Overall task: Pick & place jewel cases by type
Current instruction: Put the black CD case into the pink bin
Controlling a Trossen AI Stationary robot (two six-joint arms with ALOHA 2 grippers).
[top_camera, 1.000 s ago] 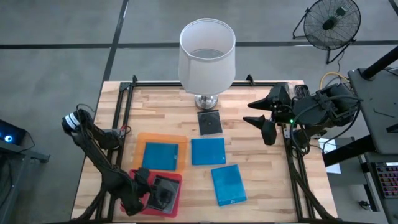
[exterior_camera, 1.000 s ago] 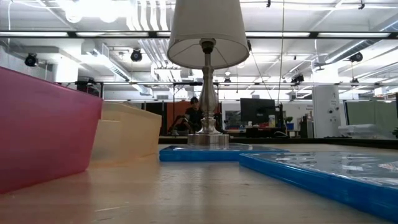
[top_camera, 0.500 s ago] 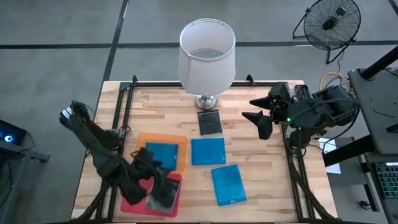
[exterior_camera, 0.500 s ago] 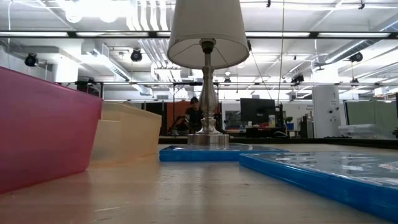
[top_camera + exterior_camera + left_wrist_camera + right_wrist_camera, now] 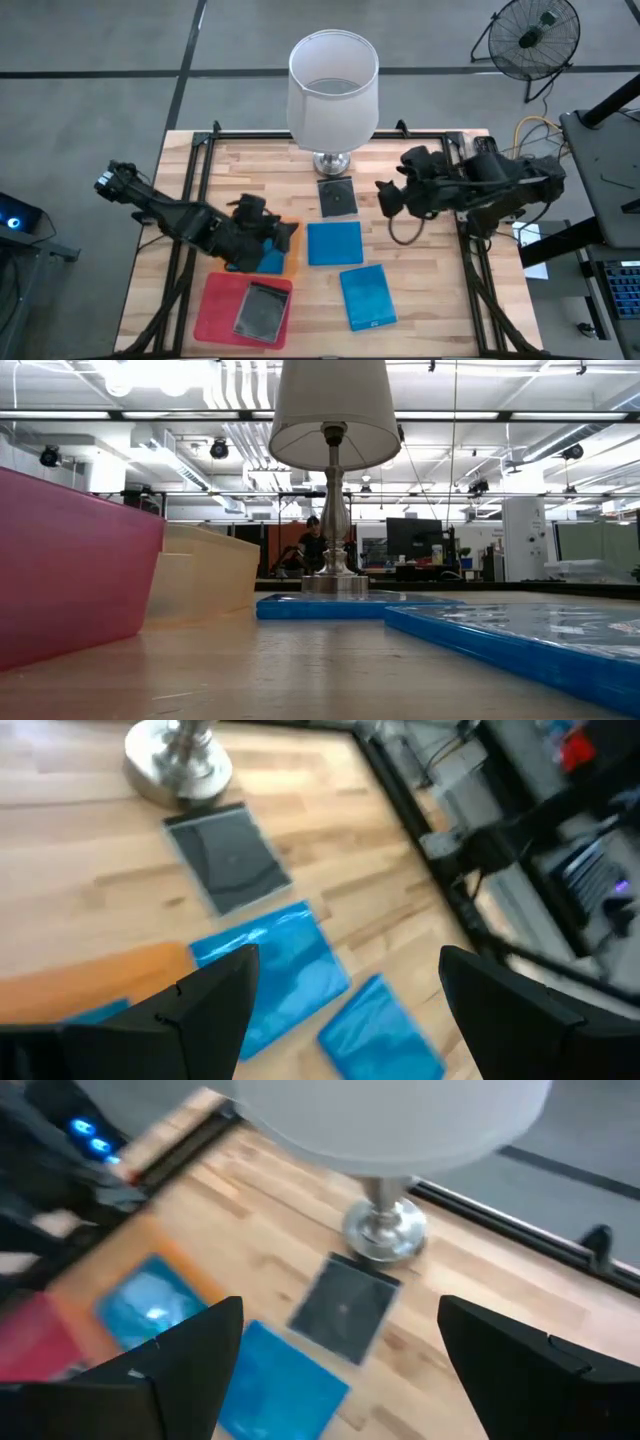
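A dark grey jewel case (image 5: 337,197) lies flat on the wood by the lamp base. Two blue jewel cases (image 5: 334,243) (image 5: 367,297) lie nearer the front. Another blue case (image 5: 268,262) sits in the orange tray (image 5: 232,225), partly hidden by my left gripper (image 5: 280,235), which hovers open above it. A clear-silvery case (image 5: 262,310) lies in the pink tray (image 5: 218,305). My right gripper (image 5: 388,205) hangs open in the air just right of the dark grey case (image 5: 345,1305). Neither gripper shows in the low view.
A lamp with a white shade (image 5: 333,88) and metal base (image 5: 180,765) stands at the table's far middle, close to the dark grey case. Black rails (image 5: 190,195) run along the table's left and right sides. Bare wood lies at the far left and near right.
My left gripper has risen off the pink tray and swung toward the far edge and right, turning, to above the orange tray; the clear-silvery case stays in the pink tray. My right gripper has come down and toward the table's left, nearer the dark grey case.
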